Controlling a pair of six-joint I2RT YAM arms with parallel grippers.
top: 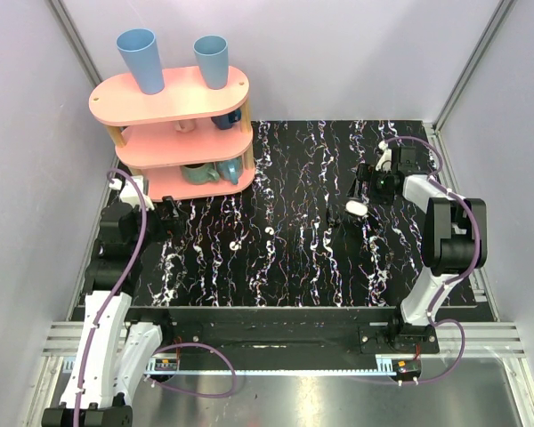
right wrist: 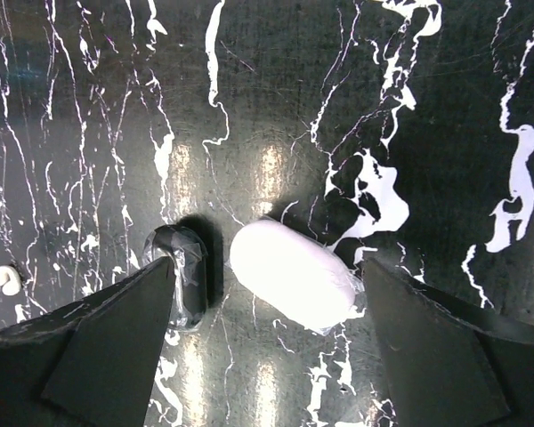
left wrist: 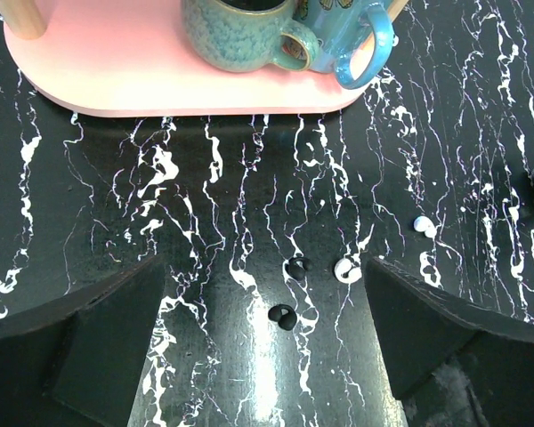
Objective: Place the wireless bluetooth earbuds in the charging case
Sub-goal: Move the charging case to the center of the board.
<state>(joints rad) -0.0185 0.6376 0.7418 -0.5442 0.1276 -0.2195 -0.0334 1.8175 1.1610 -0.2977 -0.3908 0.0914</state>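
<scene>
The right gripper (right wrist: 267, 277) is hovering spread wide and empty around the charging case (right wrist: 291, 274), which is lying on the counter (right wrist: 89, 133) between its jaws, long axis slanting upper left to lower right, while both earbuds (top: 235, 244) are lying well away at the top view's centre.
</scene>
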